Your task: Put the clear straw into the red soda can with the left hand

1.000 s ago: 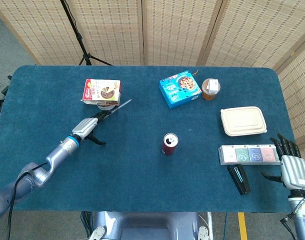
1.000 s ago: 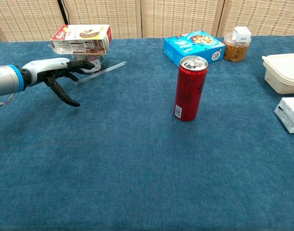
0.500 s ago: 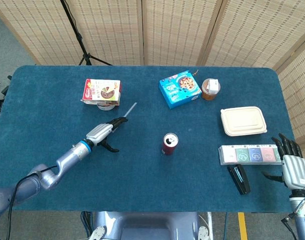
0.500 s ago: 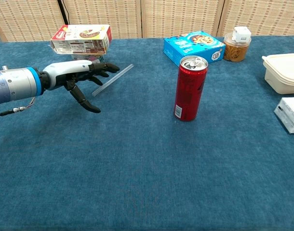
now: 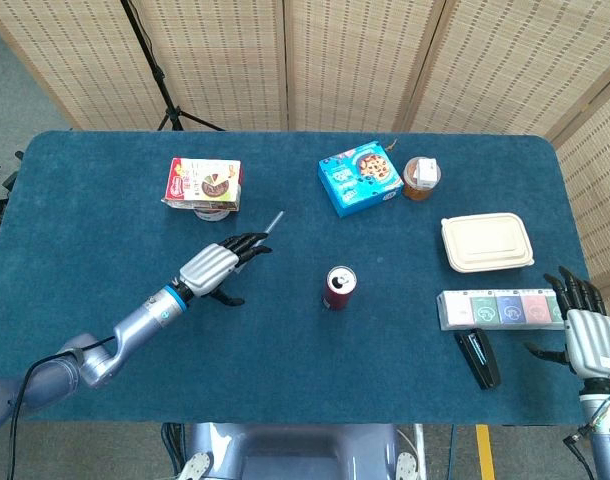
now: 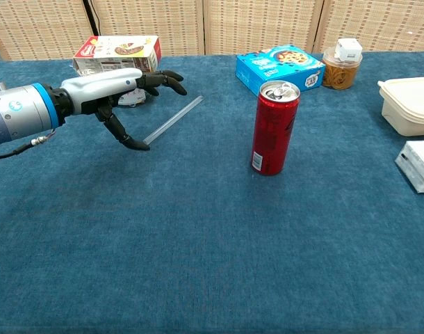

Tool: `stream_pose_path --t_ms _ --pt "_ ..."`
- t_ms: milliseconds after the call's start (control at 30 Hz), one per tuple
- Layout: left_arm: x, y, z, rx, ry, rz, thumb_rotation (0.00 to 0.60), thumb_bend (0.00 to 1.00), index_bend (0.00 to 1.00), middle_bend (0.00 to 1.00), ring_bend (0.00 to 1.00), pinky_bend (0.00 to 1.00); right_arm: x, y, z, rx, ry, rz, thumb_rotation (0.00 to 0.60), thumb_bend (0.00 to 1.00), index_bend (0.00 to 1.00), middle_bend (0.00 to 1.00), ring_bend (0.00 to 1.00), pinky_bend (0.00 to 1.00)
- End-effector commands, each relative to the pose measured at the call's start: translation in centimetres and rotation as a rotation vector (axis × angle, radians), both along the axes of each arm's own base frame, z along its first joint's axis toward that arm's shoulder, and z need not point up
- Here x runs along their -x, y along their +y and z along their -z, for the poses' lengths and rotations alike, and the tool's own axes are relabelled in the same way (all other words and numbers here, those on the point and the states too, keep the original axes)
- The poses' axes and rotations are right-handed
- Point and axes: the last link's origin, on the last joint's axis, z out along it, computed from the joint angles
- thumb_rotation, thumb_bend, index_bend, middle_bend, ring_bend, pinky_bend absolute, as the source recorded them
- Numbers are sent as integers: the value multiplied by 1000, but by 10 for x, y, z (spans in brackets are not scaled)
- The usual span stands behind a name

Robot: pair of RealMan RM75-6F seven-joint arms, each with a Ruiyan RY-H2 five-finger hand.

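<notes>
1. Left hand (image 6: 111, 90): you carried it above the cloth at the left of the table, palm down, fingers reaching toward the can. It held nothing; the thumb tip was by the clear straw's near end, and the fingers lay spread.
2. Clear straw: lying on the cloth, not held. Its long axis ran from the thumb away to the right, the far end pointing toward the far middle of the table. In the head view the far tip (image 5: 275, 218) stuck out just past the fingertips.
3. Red soda can (image 6: 274, 128): upright near the middle of the table, its opened top facing up. It stood to the right of your left hand, well apart from the straw's far end. Judgement: the straw lay near level, so you would have had to grasp it, tip it toward upright and carry it right before its lower end could meet the opening.
4. Right hand (image 5: 588, 335): idle at the table's right edge, fingers apart, holding nothing. The left hand was the nearer to the can.
5. Surface: blue cloth-covered table (image 5: 285, 340), flat.
6. Other stock: a red-and-white box (image 5: 204, 183) behind the left hand; a blue snack box (image 5: 359, 178); a small jar (image 5: 421, 177); a lidded beige container (image 5: 487, 242); a tray of packets (image 5: 499, 309); a black item (image 5: 478, 357), not identifiable.
7. Room: woven screens (image 5: 345, 60) behind the table; a black stand (image 5: 155, 65) at the back left.
</notes>
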Motion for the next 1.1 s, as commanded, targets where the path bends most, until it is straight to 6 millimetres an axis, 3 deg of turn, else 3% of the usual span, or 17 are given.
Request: stream_pose_path --t_ms 33,100,367,533,633,867,1100 --pt "2 2 -5 -112 113 130 600 305 250 0 0 122 0 0 0 1 -1 -1 600 0 96 0 0 0" --pt "3 5 -6 -148 166 171 600 352 274 0 0 121 0 0 0 1 0 0 600 0 96 0 0 0" --pt "22 12 -9 -282 392 350 600 364 275 0 0 121 1 -1 -2 12 3 10 600 0 96 0 0 0" --pt "39 12 -9 -301 435 389 600 363 259 0 0 121 2 -2 -1 13 7 17 600 0 96 0 0 0" --pt "39 14 -3 -320 423 397 600 354 231 0 0 121 3 -2 4 -7 8 22 600 0 96 0 0 0" --pt "33 16 12 -351 445 435 600 181 136 0 0 121 3 -3 5 -10 8 28 600 0 96 0 0 0" --pt "23 15 25 -336 421 423 600 143 217 0 0 121 4 -3 5 -12 4 33 600 0 97 0 0 0"
